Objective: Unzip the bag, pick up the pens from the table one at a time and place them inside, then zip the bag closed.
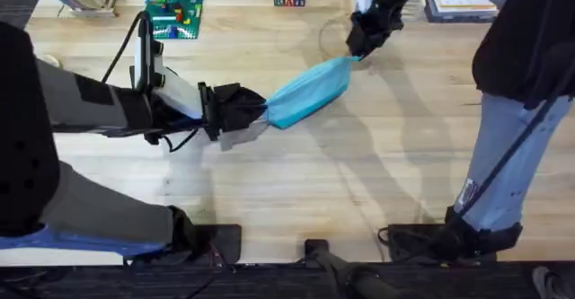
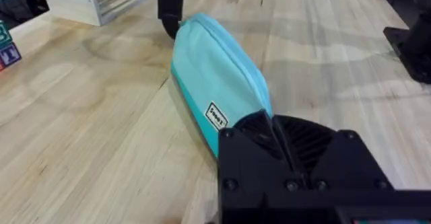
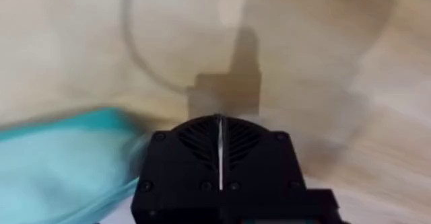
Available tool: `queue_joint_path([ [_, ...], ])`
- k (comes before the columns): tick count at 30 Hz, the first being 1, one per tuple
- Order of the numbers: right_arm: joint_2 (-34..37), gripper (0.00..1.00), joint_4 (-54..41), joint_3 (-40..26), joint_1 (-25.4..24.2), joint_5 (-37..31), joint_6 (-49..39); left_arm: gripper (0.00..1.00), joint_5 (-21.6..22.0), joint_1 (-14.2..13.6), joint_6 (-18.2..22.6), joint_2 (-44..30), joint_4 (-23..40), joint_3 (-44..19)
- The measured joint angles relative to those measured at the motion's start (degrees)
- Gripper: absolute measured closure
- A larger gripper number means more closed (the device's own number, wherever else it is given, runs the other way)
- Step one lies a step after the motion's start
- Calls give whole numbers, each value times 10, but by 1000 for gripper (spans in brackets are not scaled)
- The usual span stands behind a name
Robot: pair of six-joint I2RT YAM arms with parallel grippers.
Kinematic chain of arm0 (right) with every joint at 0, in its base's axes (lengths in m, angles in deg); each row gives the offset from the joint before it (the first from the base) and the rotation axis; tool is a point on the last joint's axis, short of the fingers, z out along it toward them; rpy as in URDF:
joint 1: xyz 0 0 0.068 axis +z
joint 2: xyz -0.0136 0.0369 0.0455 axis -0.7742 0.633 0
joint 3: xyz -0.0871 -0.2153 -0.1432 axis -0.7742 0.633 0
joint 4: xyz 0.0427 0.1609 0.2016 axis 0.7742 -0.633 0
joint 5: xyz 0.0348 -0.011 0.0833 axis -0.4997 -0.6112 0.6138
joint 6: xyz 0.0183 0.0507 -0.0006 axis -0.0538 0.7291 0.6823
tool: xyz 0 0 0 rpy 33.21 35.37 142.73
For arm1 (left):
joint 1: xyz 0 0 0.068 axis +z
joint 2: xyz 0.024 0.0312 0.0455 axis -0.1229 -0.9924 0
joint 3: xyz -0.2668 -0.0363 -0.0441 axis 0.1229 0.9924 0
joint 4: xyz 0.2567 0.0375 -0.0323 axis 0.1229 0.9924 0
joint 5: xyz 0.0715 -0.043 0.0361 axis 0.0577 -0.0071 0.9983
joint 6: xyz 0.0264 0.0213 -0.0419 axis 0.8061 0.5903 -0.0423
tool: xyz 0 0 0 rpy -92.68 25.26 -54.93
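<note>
With the left gripper (image 1: 256, 110) clamped on one end of the bag (image 1: 310, 91) and the right gripper (image 1: 357, 55) pinched shut at its far end (likely the zipper pull), a pull along the surface (image 1: 359, 182) could slip the tab free.

bag (image 1: 308, 93) on table (image 1: 359, 182) mid-centre, between left gripper (image 1: 260, 110) and right gripper (image 1: 356, 57).

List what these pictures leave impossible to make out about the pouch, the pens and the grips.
- Light blue fabric pouch: zipper state unreadable in overhead; left gripper covers the near end in the left wrist view.
- Pens: whether inside cannot be told.
- Right gripper: fingers pressed together; anything pinched is hidden by them.
</note>
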Motion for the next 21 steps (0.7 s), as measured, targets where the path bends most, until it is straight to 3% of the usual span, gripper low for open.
queue_joint_path([
  [8,6,970,12,0,-74,-58,-9,959,0,1,0,0,1,0],
  [17,0,969,-6,0,-75,-77,-7,959,0,1,0,0,1,0],
  [21,-36,969,-7,0,-75,-80,-7,959,0,1,0,0,1,0],
])
